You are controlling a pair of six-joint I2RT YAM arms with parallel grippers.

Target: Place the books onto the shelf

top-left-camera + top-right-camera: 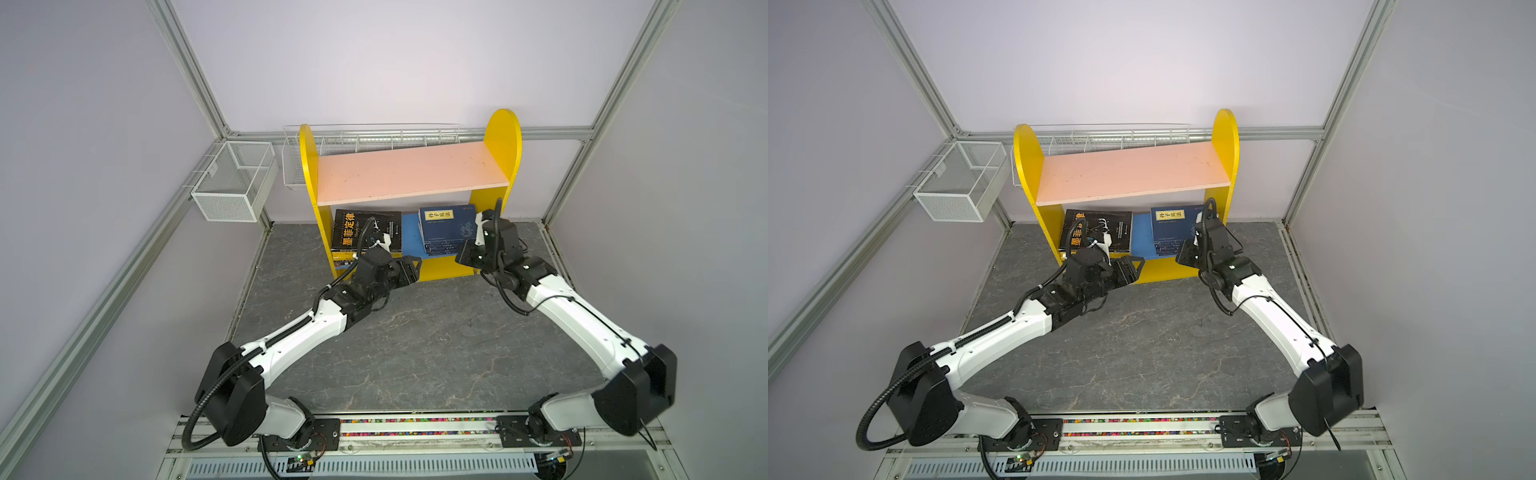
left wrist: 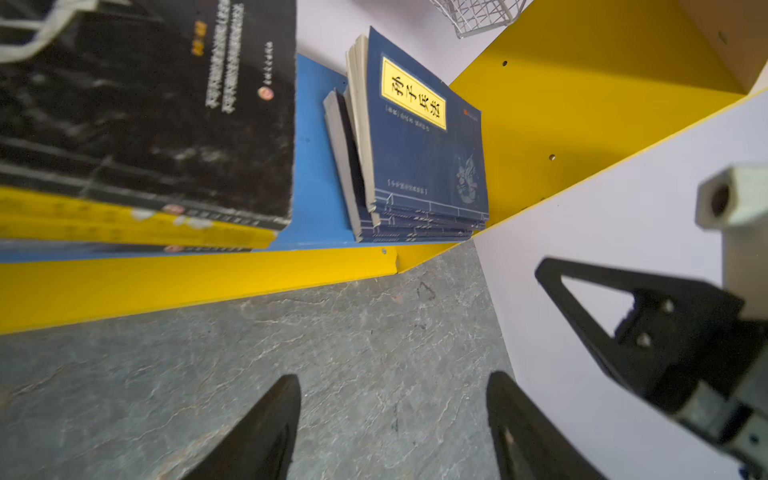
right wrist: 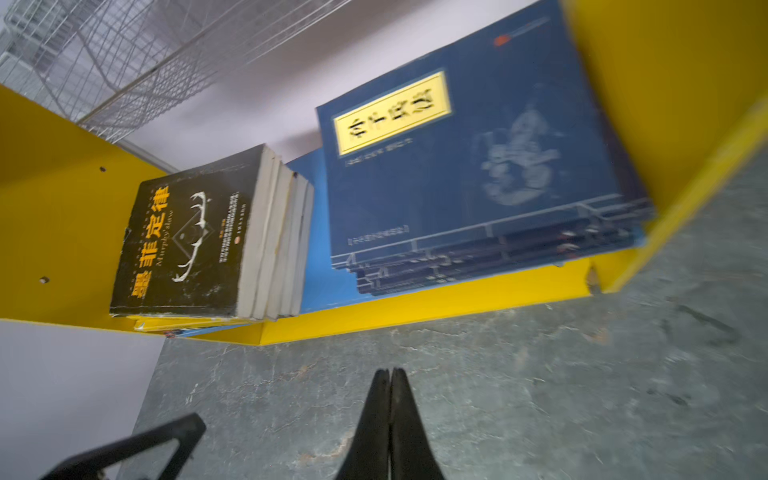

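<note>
The left arm stretches low and forward over the grey table [image 1: 415,345], wrist turned so the left gripper [image 1: 411,268] points sideways along the front of the shelf [image 1: 505,137]. In the left wrist view its fingers [image 2: 270,428] stand well apart over the table with nothing between them. The right arm reaches forward along the right side. The right gripper [image 3: 388,399] hangs just before the shelf's right front corner, its fingers pressed flat together and gripping nothing. The two grippers are near each other but not touching. The books [image 2: 424,137] lie flat in two stacks on the blue lower board [image 1: 409,235]. A black book [image 1: 365,230] with an orange title tops the left stack, with yellow ones under it. A navy book [image 1: 446,226] with a yellow label tops the right stack of similar navy ones, spines stepped slightly forward. Each stack sits close to its own yellow side panel [image 2: 561,104], with a strip of blue board showing between them. Their front edges reach about to the yellow front rail [image 2: 187,286]. The pink upper board [image 1: 411,172] is bare. Wire baskets [image 1: 232,183] hang beside and behind the shelf, and a wide stretch of table lies open between the arms.
</note>
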